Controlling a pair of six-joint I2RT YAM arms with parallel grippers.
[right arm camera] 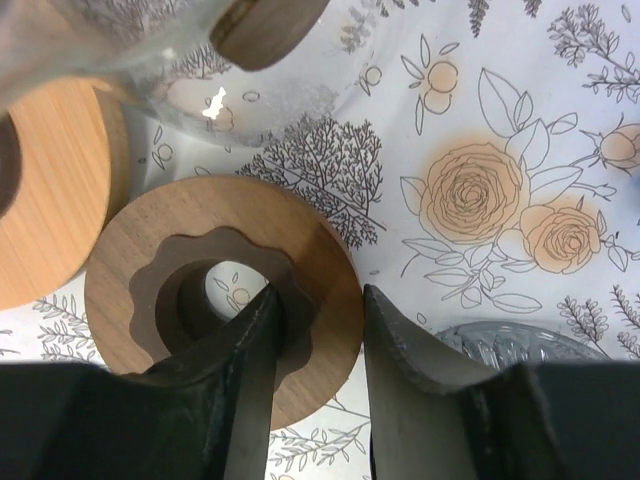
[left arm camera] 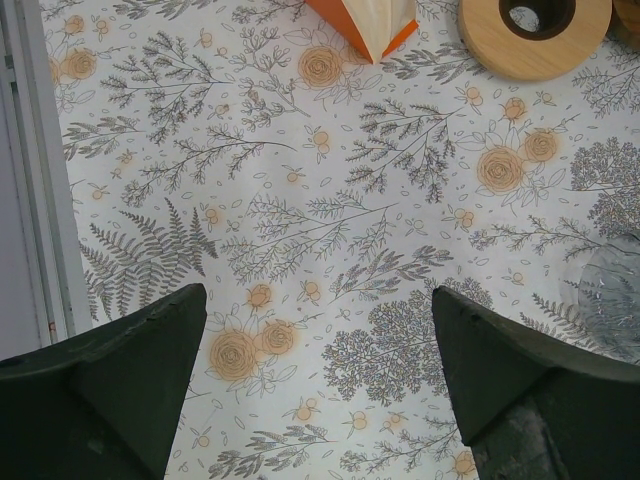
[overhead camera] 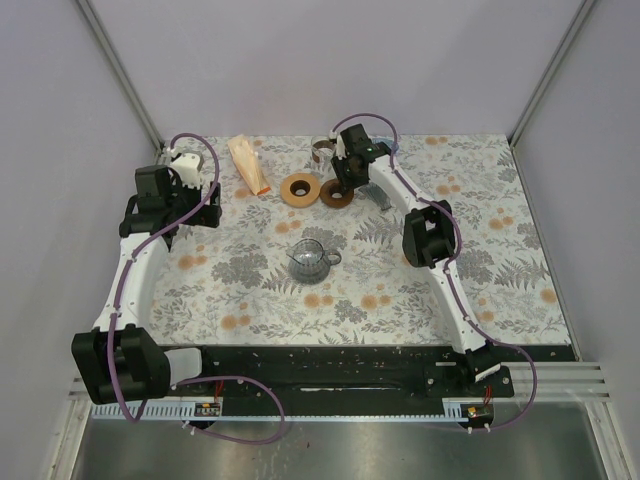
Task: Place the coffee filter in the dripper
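Starting at our end of the flowery table (overhead camera: 480, 260), the glass carafe (overhead camera: 312, 258) sits out in the middle, and in the left wrist view its edge just peeks in off the outer side of the right-hand finger. The left gripper (left arm camera: 318, 300) hangs with its jaws spread all the way, and there's only tablecloth between them. Straight ahead of those jaws, a bit right of centre, lies the coffee filter (left arm camera: 365, 20), cream with an orange edge, flat on the cloth and in nobody's grip. Ahead and off to the right of it is a light wooden ring (left arm camera: 535, 40). Over on the other side, the right gripper (right arm camera: 320, 292) is down on the dark wooden ring (right arm camera: 130, 290), one finger dipped into the centre hole and the other outside the outer edge, so the ring's band sits between the jaws. They're narrow, and they've most likely clamped. The light ring sits just beside the dark one, past the left finger. Some ribbed glass (right arm camera: 500, 345) pokes in by the right finger. Furthest out, ahead of those jaws, stands a clear glass piece (right arm camera: 150, 60) with a bit of wood showing through it.
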